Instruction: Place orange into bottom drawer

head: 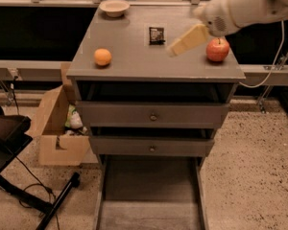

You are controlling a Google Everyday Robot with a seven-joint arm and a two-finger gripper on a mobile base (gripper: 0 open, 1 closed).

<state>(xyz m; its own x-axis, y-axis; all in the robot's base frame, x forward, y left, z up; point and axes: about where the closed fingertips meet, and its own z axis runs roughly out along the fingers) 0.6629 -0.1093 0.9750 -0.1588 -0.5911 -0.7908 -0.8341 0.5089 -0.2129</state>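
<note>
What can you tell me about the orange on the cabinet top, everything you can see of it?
The orange is a small round fruit, plain orange, smooth-looking, no stem showing. It sits whole on the grey cabinet top, near its front left corner. Only that surface touches it; nothing lies on or against it. The gripper hangs over the middle of the top, apart from it, nearer the red apple. The bottom drawer stands pulled out below, without the orange in it.

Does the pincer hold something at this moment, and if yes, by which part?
Nothing is held. The pincer hangs above the cabinet top, between the dark packet and the apple; the orange lies apart, near the top's left edge.
</note>
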